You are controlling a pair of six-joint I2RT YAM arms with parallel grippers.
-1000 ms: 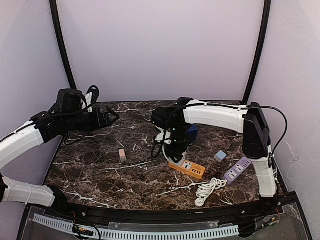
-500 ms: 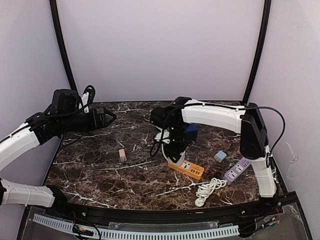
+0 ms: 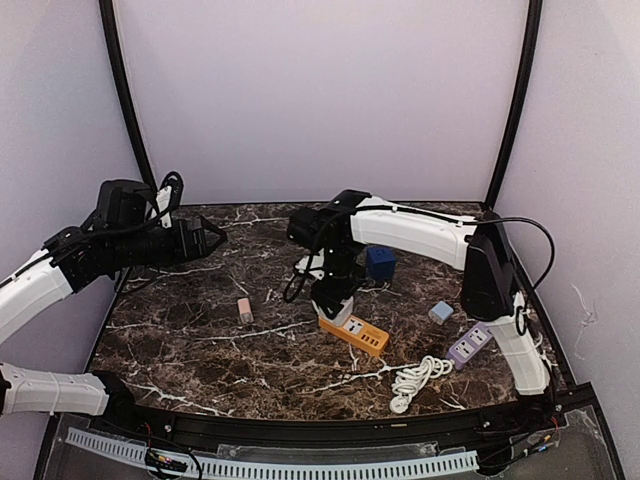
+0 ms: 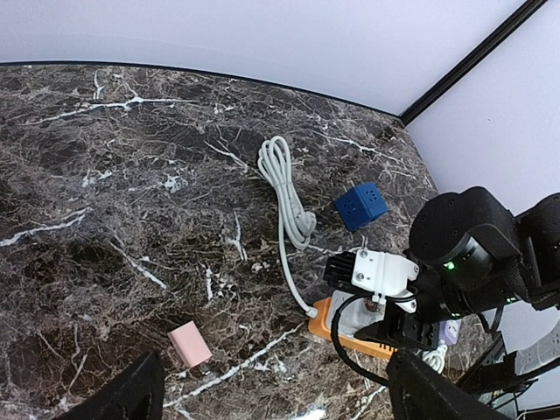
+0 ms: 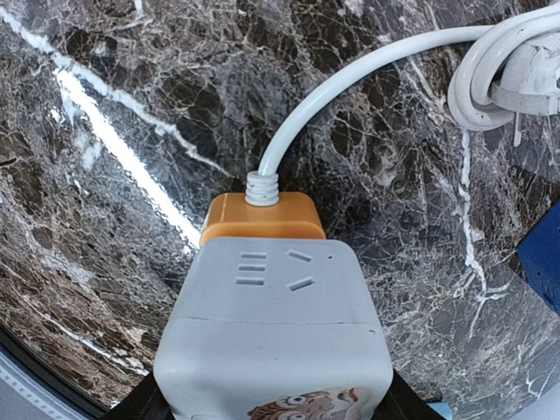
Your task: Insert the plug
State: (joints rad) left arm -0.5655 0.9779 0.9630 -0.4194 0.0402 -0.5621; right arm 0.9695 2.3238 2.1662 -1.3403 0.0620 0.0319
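Observation:
A grey cube plug [image 5: 276,315] with a cartoon sticker sits between the fingers of my right gripper [image 5: 271,398], which is shut on it. The plug rests on the cord end of the orange power strip [image 5: 262,219]. From above, the right gripper [image 3: 335,300] points down onto that strip [image 3: 355,334] at mid-table. The left wrist view shows the same plug [image 4: 345,317] on the strip [image 4: 319,322]. My left gripper [image 3: 215,238] hovers open at the far left, holding nothing, its fingers [image 4: 122,394] framing the scene.
A pink adapter [image 3: 245,309] lies left of the strip. A blue cube [image 3: 380,262] sits behind it. A light blue adapter [image 3: 440,312], a purple power strip [image 3: 474,342] and a coiled white cable [image 3: 418,380] lie to the right.
My right gripper has moved left with the plug, and the orange strip has slid left with it. The left arm has drawn back slightly to the left.

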